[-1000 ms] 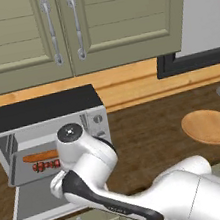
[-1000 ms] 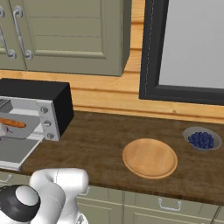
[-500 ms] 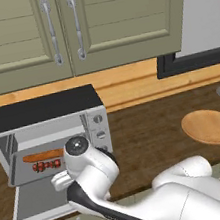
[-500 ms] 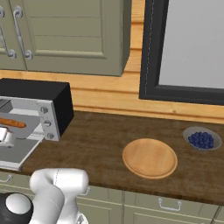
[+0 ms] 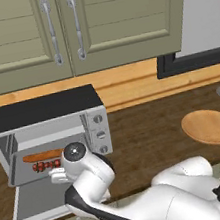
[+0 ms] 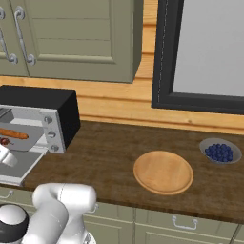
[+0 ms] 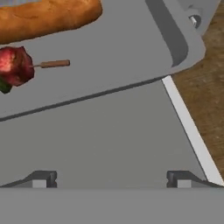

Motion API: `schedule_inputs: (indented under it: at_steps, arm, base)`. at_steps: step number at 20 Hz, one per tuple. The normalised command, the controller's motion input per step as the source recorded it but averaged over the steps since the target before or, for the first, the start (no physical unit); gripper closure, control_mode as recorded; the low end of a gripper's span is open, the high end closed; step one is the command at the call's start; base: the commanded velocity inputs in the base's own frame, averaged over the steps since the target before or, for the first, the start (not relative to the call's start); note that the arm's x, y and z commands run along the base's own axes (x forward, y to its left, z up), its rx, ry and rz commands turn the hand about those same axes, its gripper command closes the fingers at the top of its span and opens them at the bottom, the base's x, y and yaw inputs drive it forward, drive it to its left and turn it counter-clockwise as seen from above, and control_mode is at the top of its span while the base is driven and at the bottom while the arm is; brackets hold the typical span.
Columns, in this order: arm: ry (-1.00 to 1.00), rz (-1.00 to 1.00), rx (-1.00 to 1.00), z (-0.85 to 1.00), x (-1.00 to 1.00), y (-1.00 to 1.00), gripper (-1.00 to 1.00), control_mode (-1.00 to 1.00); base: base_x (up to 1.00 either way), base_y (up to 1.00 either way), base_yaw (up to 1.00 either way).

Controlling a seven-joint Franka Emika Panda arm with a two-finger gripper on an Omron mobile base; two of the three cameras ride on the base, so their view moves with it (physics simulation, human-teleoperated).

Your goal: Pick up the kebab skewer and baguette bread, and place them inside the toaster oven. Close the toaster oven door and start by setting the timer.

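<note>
**Door still down, food on the tray — risks at the close**

Kitchen counter (image 6: 119,152), dark wood, olive cabinets above; toaster oven (image 5: 52,132) sits at its left end.

Gripper (image 7: 111,179): jaws spread wide, nothing between them, the two tips low in the hand view. I see it poised over the grey inner face of the toaster oven door (image 7: 100,135), which lies dropped flat toward me. I can't tell whether the tips touch the panel.

Just past the hand: kebab skewer (image 7: 26,66) rests on the oven's pulled-out tray, bare stick end pointing toward the oven's right wall, red chunk at the view's left edge. Baguette bread (image 7: 46,17) lies behind it, deeper in. Left base view confirms both on the tray, loaf (image 5: 42,155) above skewer (image 5: 46,165).

Further out: round wooden plate (image 5: 211,126) bare, well to the right; small bowl of blueberries (image 6: 220,152) beyond it. Not involved.

My read: loading looks nearly done; the tray, the door and the timer remain.

What could go wrong:
- Skewer sits near the front lip of the tray. If that stays out, the rising door may catch it or fail to seat.
- Open fingers pushing a flat panel from above can slip; I'd need to get under the far edge or the handle, which is hidden from me.
- Arm elbow (image 5: 76,155) crowds the opening; a swing could knock the oven or sweep the food.
- Knobs (image 5: 100,134) are small and stacked close — easy to turn the wrong one.
</note>
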Motion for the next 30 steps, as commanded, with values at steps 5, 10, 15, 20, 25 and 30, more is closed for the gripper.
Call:
schedule_inputs:
  at_steps: [5,10,15,20,25,30]
  arm:
    - [0.02,-0.27,0.14,-0.09,0.28,0.02,-1.00,-1.00]
    - [0.00,-0.19,0.09,0.00,0.39,0.02,-1.00,-1.00]
    - [0.03,-0.12,0.02,0.00,0.42,0.00,-1.00,-1.00]
    - [0.06,-0.01,0.00,0.00,0.26,0.00,-1.00,-1.00]
    - [0.01,-0.03,0.00,0.00,0.45,0.00,-1.00,-1.00]
    - [0.01,-0.06,0.00,0.00,0.31,0.00,-1.00,-1.00]
  base:
    - [0.00,0.00,0.00]
    - [0.00,0.00,0.00]
    - [0.00,0.00,0.00]
    - [0.00,0.00,0.00]
    - [0.00,0.00,0.00]
    - [0.00,0.00,0.00]
